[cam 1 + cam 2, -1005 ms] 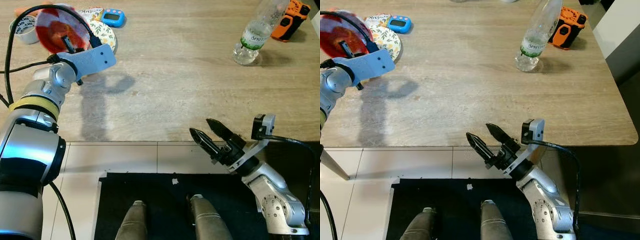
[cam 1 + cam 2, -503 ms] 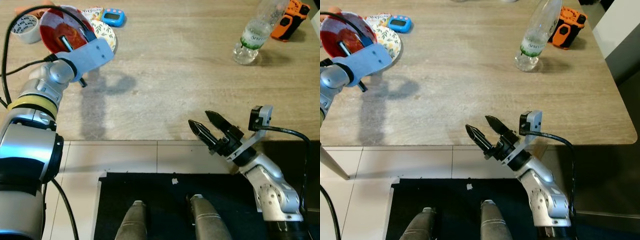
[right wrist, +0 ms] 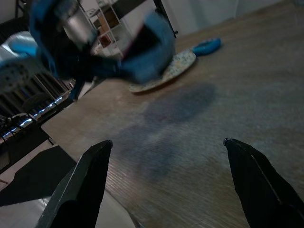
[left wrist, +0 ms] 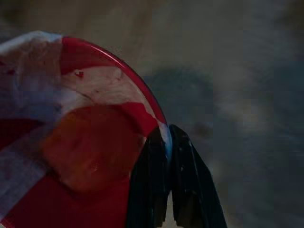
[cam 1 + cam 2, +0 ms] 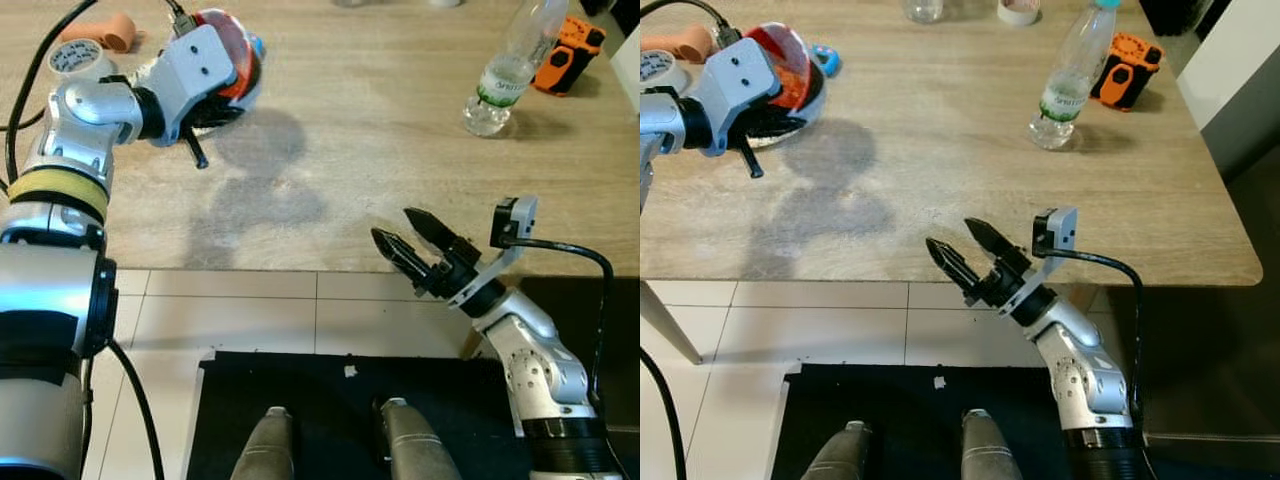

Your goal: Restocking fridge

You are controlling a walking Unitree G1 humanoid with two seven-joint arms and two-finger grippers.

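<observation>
Gripping red bowl [image 4: 71, 133] rim, left claw [image 4: 168, 142]; right claw [image 5: 965, 250] open, empty, nr wood table [image 5: 940, 130]; tile floor [image 5: 790, 320].

Matt, pale wood-grain counter [image 5: 940, 130]; glossy red plastic bowl [image 4: 71, 142] under filmy wrap; clear plastic bottle [image 5: 1070, 75] at 1 o'clock; matt black right claw [image 5: 962, 250]; brushed-silver metal arms.

The left hand [image 5: 215, 75] hides most of the red bowl [image 5: 790, 75] and patterned plate [image 5: 775, 128]; the plastic bottle [image 5: 505, 70] is cut off at the top edge
</observation>
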